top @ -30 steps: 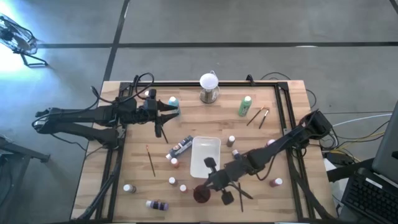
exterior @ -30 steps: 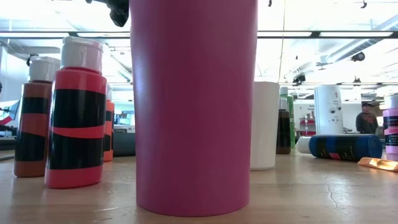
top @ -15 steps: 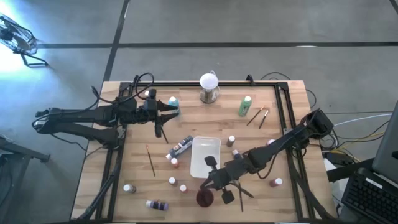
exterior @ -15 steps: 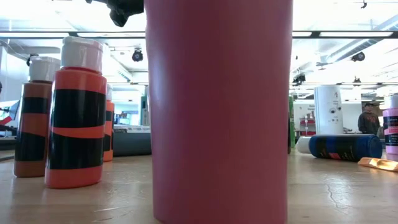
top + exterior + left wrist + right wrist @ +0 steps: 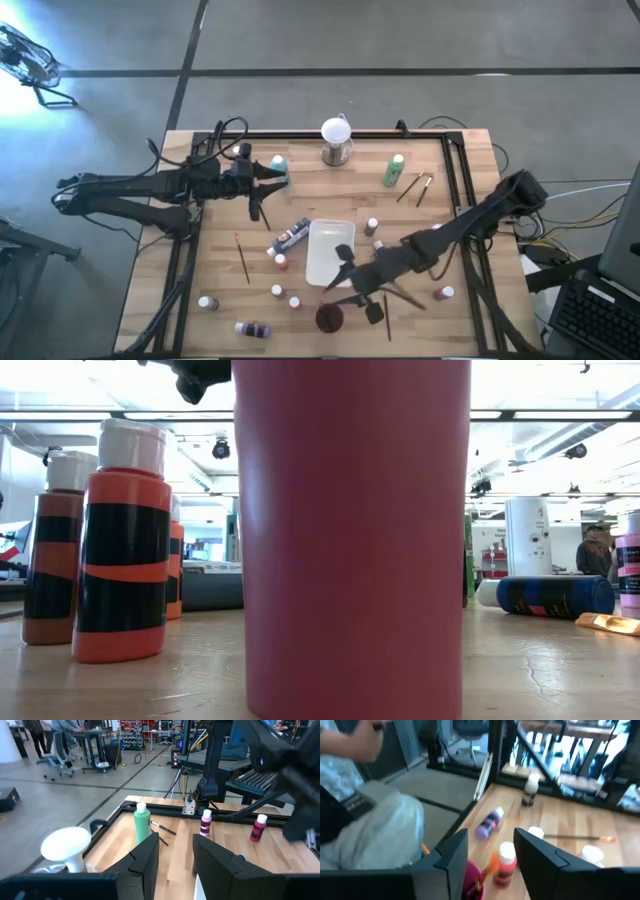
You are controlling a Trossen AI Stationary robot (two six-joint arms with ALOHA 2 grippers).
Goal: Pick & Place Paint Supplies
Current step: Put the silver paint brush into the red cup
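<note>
At the table's far left the left gripper [image 5: 268,178] hangs with its fingers apart and empty, a teal bottle [image 5: 278,163] just beside it. Low down, the dark red cup [image 5: 350,530] fills the middle, hiding the tray. Right gripper [image 5: 357,294], fingers parted, holds nothing just above that cup; a brush [image 5: 487,870] pokes out, blurred.

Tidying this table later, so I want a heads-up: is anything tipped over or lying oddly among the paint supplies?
Yes: three bottles lie on their sides, the purple bottle near the front edge and a dark blue bottle on either side of the white tray.
</note>
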